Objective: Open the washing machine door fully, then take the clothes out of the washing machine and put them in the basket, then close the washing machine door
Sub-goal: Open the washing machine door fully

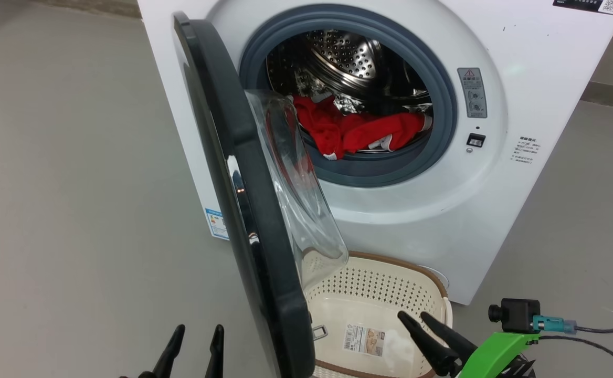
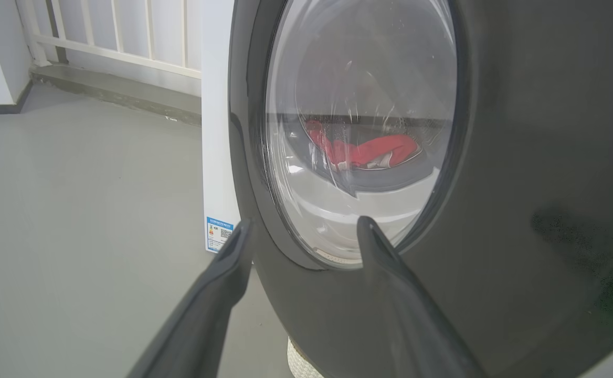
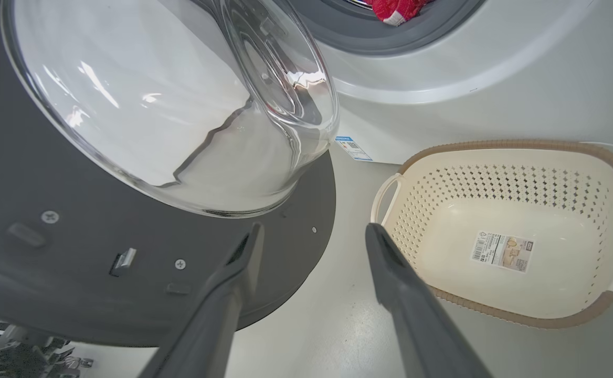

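Head view, nearest first: the left pincer [image 1: 199, 331] and right pincer [image 1: 414, 316] both stand with fingers apart, holding nothing. Just ahead of the right pincer, the basket [image 1: 390, 261] sits on the floor with no clothes in it. Next, the door [image 1: 249, 210] stands only partly open, its glass bowl overhanging the basket's left end. Farthest, the clothes [image 1: 359, 131] lie in the drum of the washing machine [image 1: 537, 79]. Risk: an arm reaching in now may strike the door, or a garment may snag on the bowl.

- The washing machine door [image 1: 243, 210] stands edge-on before us, 11 to 6 o'clock, between our left gripper [image 1: 199, 328] and the drum [image 1: 348, 58].
- Right of it, toward 1 o'clock, we find the drum mouth open above the basket [image 1: 390, 260].
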